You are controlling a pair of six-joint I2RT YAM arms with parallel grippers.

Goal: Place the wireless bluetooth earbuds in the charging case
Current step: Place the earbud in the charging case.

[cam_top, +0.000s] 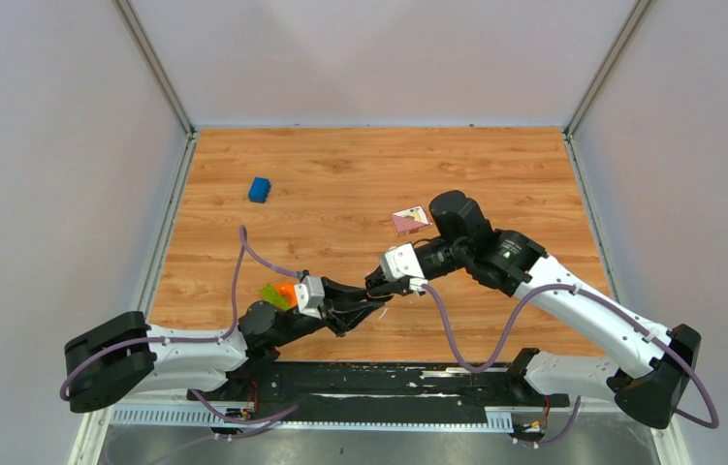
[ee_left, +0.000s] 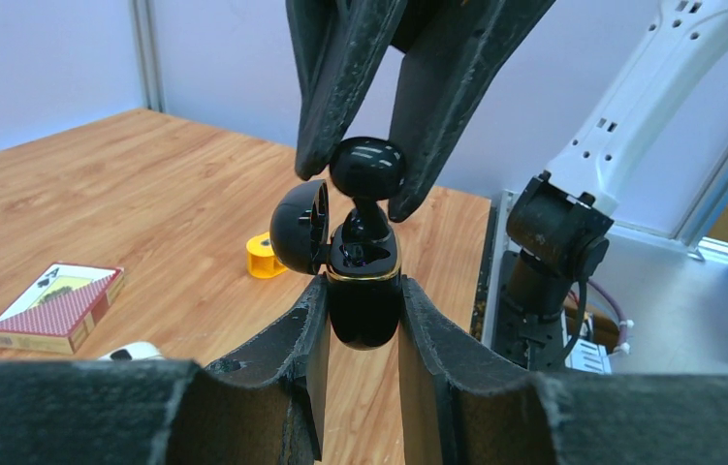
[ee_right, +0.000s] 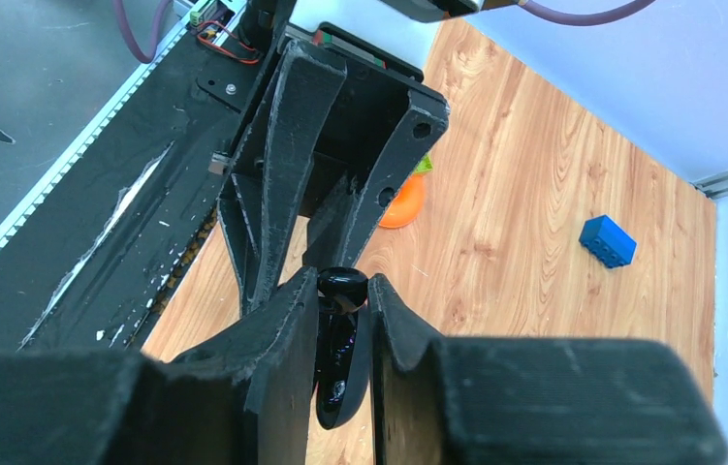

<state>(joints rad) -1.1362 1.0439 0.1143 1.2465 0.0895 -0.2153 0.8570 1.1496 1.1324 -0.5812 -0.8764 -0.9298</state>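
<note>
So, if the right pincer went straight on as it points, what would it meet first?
Likely the open case in the left pincer, with the earbud in the right pincer touching first.

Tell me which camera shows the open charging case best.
The left wrist view: the charging case sits centred and close up in the left gripper, lid swung open. The right wrist view mostly hides it behind gripper fingers; the top view shows only a tiny dark speck.
</note>
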